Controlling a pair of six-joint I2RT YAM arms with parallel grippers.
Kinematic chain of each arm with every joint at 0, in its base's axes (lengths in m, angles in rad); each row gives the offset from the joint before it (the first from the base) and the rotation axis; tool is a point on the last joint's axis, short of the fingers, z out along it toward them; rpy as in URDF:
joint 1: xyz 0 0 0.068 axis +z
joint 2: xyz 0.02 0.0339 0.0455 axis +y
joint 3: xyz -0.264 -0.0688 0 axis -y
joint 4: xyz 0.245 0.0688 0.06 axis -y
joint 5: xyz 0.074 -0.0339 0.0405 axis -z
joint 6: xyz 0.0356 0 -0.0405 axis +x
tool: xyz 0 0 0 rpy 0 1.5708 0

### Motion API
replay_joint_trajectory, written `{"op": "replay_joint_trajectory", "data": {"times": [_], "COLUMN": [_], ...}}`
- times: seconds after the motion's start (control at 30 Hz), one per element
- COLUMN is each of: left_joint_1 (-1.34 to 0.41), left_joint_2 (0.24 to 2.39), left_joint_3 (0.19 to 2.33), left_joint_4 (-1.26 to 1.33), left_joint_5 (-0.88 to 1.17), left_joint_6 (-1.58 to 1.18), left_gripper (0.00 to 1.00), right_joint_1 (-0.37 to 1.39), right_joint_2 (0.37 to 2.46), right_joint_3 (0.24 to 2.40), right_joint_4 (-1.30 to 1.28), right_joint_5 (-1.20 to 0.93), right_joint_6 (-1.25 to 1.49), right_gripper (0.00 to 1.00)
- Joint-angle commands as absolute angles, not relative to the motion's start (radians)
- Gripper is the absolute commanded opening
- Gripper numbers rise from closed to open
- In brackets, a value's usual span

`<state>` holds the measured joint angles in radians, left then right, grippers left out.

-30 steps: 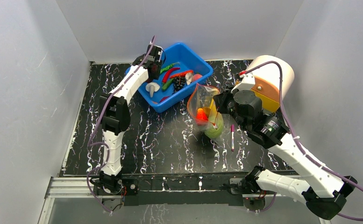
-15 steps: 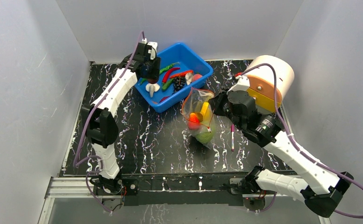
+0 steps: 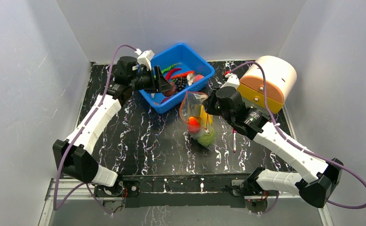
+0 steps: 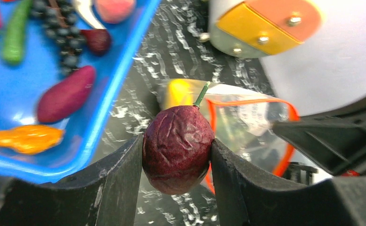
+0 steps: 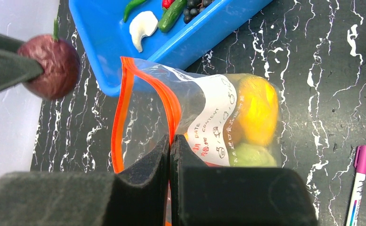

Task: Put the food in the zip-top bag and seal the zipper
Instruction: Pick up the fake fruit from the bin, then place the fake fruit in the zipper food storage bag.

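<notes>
The clear zip-top bag (image 3: 197,120) hangs over the table's middle, its mouth open toward the tub. The orange zipper strip (image 5: 117,117) rings the mouth. Inside are a yellow piece (image 5: 256,110), a green piece (image 5: 249,155) and a red-orange piece (image 3: 193,123). My right gripper (image 5: 170,141) is shut on the zipper strip at the bag's rim, also seen from above (image 3: 209,104). My left gripper (image 4: 177,145) is shut on a dark purple wrinkled fruit (image 4: 177,148) with a green stem. It holds the fruit in the air at the tub's near edge (image 3: 169,88), left of the bag's mouth.
The blue tub (image 3: 204,66) at the back holds more toy food: chilies, black grapes, a white piece. A pink-capped pen (image 3: 234,139) lies right of the bag. A white cylinder with an orange and yellow face (image 3: 270,80) stands at the back right.
My left arm has swung from inside the tub toward the bag, now carrying the purple fruit. My right gripper has shifted the bag a little to the left.
</notes>
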<state>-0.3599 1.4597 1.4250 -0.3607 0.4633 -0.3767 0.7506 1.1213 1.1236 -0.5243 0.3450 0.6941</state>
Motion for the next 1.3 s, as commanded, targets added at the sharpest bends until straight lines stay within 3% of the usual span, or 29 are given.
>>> {"op": "replay_joint_trajectory", "data": {"times": [0.0, 0.27, 0.63, 1.0, 1.07, 1.27], "left_joint_1": [-0.371, -0.44, -0.551, -0.592, -0.595, -0.604], "left_joint_2": [1.374, 1.332, 1.364, 1.436, 1.439, 1.451], "left_joint_3": [1.31, 1.208, 1.15, 1.168, 1.163, 1.148], "left_joint_4": [-0.135, -0.003, -0.04, -0.059, -0.055, -0.019], "left_joint_5": [0.691, 0.698, 0.498, 0.465, 0.462, 0.491], "left_joint_6": [-0.579, -0.694, -0.773, -0.809, -0.822, -0.853], "left_gripper": [0.25, 0.21, 0.2, 0.21, 0.24, 0.49], "right_joint_1": [0.743, 0.743, 0.744, 0.744, 0.743, 0.743], "right_joint_2": [1.105, 1.102, 1.076, 1.086, 1.082, 1.082], "right_joint_3": [1.184, 1.174, 1.152, 1.156, 1.15, 1.141], "right_joint_4": [-0.463, -0.441, -0.428, -0.413, -0.409, -0.411], "right_joint_5": [0.36, 0.323, 0.321, 0.31, 0.31, 0.315], "right_joint_6": [0.704, 0.709, 0.719, 0.705, 0.707, 0.707], "right_gripper": [0.0, 0.0, 0.0, 0.0, 0.0, 0.0]}}
